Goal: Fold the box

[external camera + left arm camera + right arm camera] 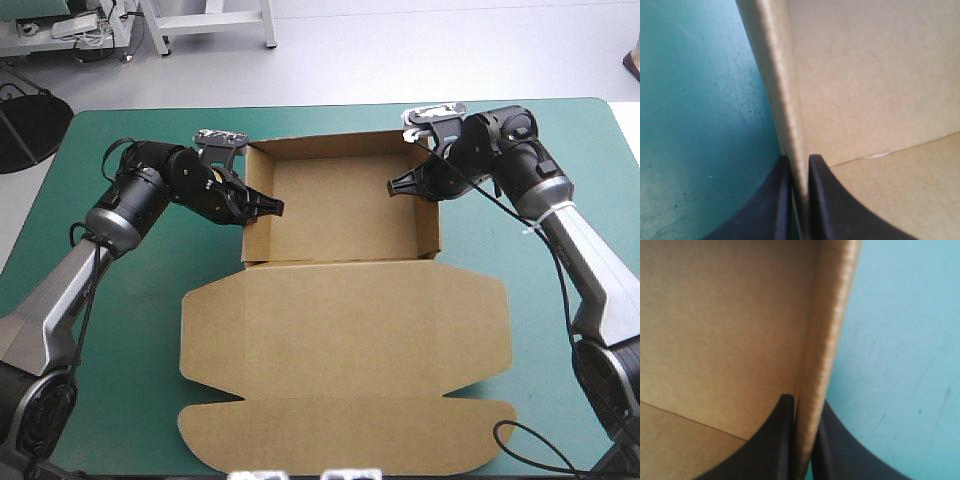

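Pinching the left wall (248, 212) with the left tool (273, 207): one black finger inside, one outside, almost closed on the board. Same on the other side, pinching the right wall (438, 215) with the right tool (393, 185).

Looks like the step of making the side walls stand up straight. To do it well:
- Squeeze softly, just enough to hold, so as not to dent the board.
- Move both tools at once and by the same amount, so as not to twist or slide the box (345, 330).
- Push straight down along each wall, not sideways.
- Let go only when both walls stand alone.

Found in the middle of the teal-green desk (120, 330): tray part toward the far edge with walls up, lid (345, 375) flat toward the near edge.

Seen only from high up: the whole box, both arms at once, the flat lid, the tray shape.

Seen only from the wrists: how each wall sits right between two fingers (777, 200), with brown board on the inner side and bare desk on the outer side. Hard to tell that from above.
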